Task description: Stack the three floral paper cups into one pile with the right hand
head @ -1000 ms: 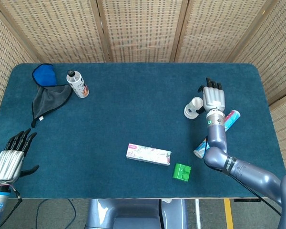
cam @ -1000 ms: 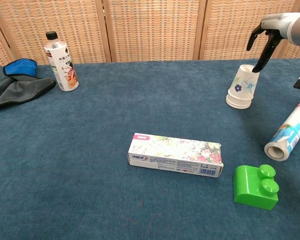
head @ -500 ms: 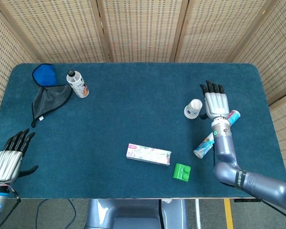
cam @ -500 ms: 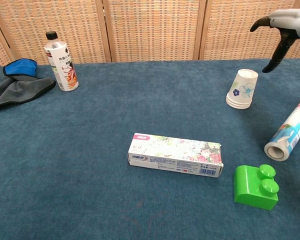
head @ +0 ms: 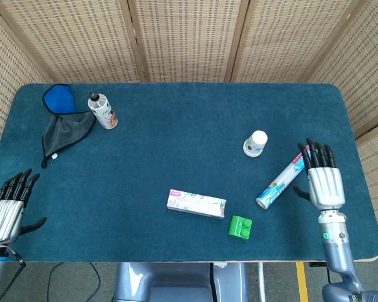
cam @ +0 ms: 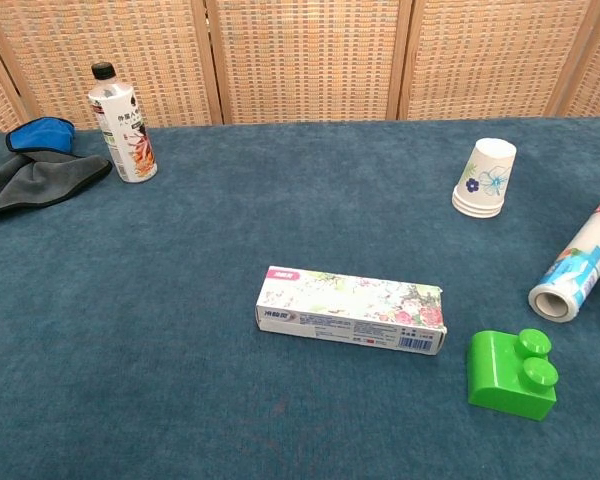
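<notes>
Floral paper cups point(cam: 485, 177): white, printed with blue flowers and green leaves, nested into one pile standing upside down, base uppermost, with stacked rims showing at the bottom; the pile leans slightly and sits in the upper right of the chest view, right of centre in the head view point(head: 256, 143). Right robot hand point(head: 321, 178): lower right of the head view, fingers spread and extended, holding nothing, well apart from the cups and just right of the printed roll point(head: 282, 180); out of frame in the chest view. Left robot hand point(head: 7, 204): lower left edge of the head view, fingers apart and straight, empty. Printed roll: a tube with blue, white and pink wrap lying on its side at the right edge of the chest view point(cam: 580, 260), open end toward the camera. Green block point(cam: 512, 374): two studs on top, lower right. Floral carton point(cam: 351, 310): long flat box near the centre. Bottle point(cam: 121, 124): white label, black cap, upright in the upper left. Grey cloth point(cam: 35, 180) and blue item point(cam: 40, 133): far upper left, touching. Tabletop point(cam: 230, 220): dark blue felt surface.
</notes>
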### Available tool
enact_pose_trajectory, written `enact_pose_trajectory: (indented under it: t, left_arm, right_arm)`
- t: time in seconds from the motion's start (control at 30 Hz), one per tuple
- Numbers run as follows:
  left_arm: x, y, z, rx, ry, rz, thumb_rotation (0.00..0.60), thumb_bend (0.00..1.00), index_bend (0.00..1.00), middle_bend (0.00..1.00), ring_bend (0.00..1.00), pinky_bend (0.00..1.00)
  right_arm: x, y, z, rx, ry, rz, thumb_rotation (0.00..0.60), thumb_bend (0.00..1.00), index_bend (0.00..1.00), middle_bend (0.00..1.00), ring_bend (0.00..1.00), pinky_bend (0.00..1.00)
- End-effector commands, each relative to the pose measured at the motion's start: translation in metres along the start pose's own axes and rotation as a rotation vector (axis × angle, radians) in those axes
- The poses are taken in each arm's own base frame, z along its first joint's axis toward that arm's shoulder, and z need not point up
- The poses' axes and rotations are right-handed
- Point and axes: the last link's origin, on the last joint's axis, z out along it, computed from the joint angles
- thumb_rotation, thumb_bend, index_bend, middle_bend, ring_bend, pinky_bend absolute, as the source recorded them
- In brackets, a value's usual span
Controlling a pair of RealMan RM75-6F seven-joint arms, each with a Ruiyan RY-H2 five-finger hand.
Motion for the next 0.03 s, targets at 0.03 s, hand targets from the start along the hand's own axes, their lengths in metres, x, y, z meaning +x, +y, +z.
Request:
enact_pose_trajectory:
  t: [0.03]
  left_arm:
    - [0.0003,0.0012,-0.0026,-0.003,0.002,0.004,0.6,0.17,0.0,0.0,0.0,0.07]
  right_arm:
    - [-0.0006,0.021,-0.051,0.011,0.023,0.034,0.6,0.15,0.02,0.0,0.0,0.0]
